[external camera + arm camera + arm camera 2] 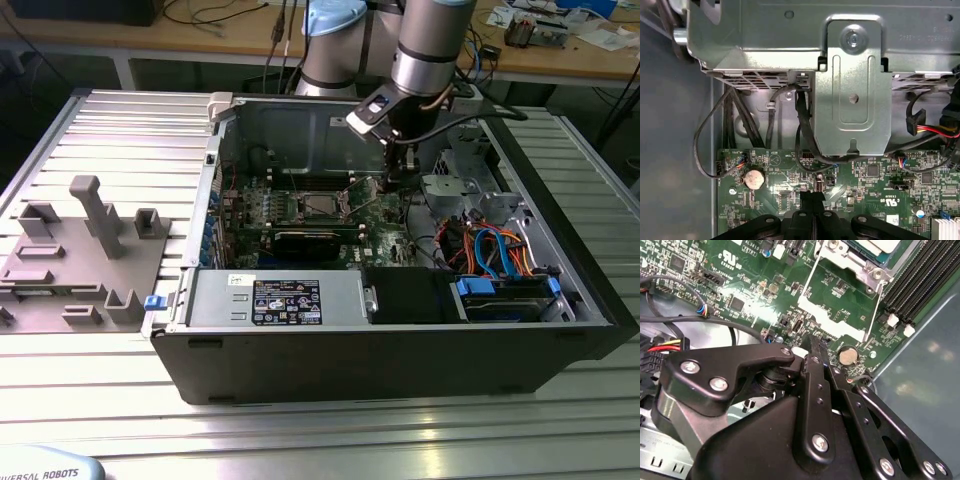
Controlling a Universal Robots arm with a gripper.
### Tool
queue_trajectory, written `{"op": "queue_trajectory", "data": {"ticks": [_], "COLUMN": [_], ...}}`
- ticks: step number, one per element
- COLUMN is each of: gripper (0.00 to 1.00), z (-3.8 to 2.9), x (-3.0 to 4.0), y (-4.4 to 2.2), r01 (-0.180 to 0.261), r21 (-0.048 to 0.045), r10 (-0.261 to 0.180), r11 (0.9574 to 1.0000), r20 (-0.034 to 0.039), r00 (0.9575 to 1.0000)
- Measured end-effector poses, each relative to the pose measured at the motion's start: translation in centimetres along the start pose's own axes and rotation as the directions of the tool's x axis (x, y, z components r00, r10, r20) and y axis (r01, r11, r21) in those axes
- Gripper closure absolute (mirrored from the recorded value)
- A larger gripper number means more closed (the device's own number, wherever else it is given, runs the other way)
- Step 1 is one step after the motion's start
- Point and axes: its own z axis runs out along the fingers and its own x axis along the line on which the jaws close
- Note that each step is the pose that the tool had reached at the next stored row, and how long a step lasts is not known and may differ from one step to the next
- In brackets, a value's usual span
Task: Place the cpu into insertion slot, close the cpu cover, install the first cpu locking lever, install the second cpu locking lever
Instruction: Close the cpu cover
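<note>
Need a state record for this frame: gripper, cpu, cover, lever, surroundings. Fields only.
gripper: shut, nothing seen between the tips; low over the motherboard
nearest part: coin cell, beside the tips
cpu: silvery top seen at the insertion slot
cpu cover: metal frame around the chip; fully down or not, cannot tell
locking lever: thin wire running from the socket corner toward the gripper; latched or not, cannot tell
case: open, on a slatted metal table
grey fixture tray: at the exterior view's left of the case
</note>
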Motion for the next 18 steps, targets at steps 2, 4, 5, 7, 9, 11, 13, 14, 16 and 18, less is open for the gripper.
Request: {"op": "queue_trajectory", "data": {"ticks": [2,4,5,7,9,11,13,14,16,18], "gripper": [0.89,0.89,0.89,0.89,0.89,0.89,0.89,0.89,0.89,0.89], "z": [0.02,0.04,0.04,0.03,0.02,0.03,0.03,0.04,0.04,0.04], "x": [0.0,0.0,0.01,0.0,0.0,0.01,0.0,0.01,0.01,0.01], "y": [-0.3,-0.84,-0.86,-0.86,-0.94,-1.21,-1.4,-1.54,-1.69,-1.96], "r01": [0.0,0.0,0.0,0.0,0.0,0.0,0.0,0.0,0.0,0.0], "r21": [0.0,-0.0001,-0.0001,0.0,0.0,0.0,0.0,0.0,0.0,-0.0001], "r10": [0.0,0.0,0.0,0.0,0.0,0.0,0.0,0.0,0.0,0.0], "r11": [1.0,1.0,1.0,1.0,1.0,1.0,1.0,1.0,1.0,1.0], "r20": [-0.0043,-0.017,-0.0187,-0.0186,-0.0184,-0.0186,-0.0186,-0.0186,-0.0186,-0.0186], "r00": [1.0,0.9999,0.9998,0.9998,0.9998,0.9998,0.9998,0.9998,0.9998,0.9998]}}
